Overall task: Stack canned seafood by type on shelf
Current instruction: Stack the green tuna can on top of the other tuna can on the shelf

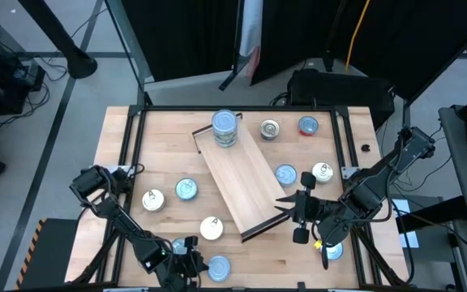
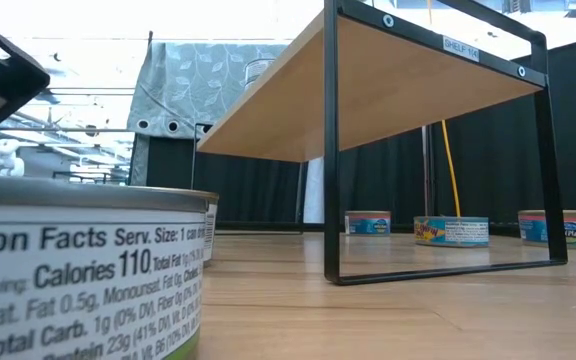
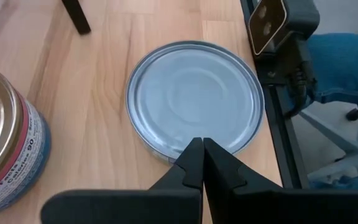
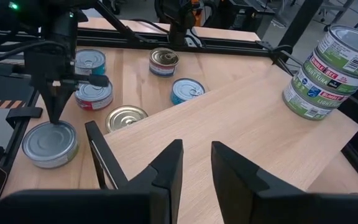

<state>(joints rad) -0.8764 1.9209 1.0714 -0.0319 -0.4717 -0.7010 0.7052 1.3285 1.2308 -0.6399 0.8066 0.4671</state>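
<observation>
The shelf (image 1: pixel 242 182) is a light-wood board on a thin black frame, lying slantwise mid-table. A stack of three tins (image 4: pixel 331 62) stands on its far end. Loose tins of canned seafood lie around it on the table. My left gripper (image 3: pixel 201 155) is shut, at the near edge of the table. It points down at the rim of a silver-topped tin (image 3: pixel 194 96); the high view shows that tin (image 1: pixel 217 266) beside the gripper (image 1: pixel 194 246). My right gripper (image 4: pixel 194 165) is open and holds nothing, above the shelf's near right corner (image 1: pixel 294 212). My left gripper comes from above at a slant, its shut fingertips (image 3: pixel 191 152) over the edge of the silver tin's lid (image 3: pixel 173 146). The tin lies flat on the table. Whether the tips touch the lid, I cannot tell.
Left of the shelf lie a cream tin (image 1: pixel 152 200), a blue one (image 1: pixel 186 189) and another cream one (image 1: pixel 211 228). On the right are several more (image 1: pixel 285 174) (image 1: pixel 323 172) (image 1: pixel 270 128) (image 1: pixel 308 126). A black frame rail (image 1: pixel 136 146) borders the table.
</observation>
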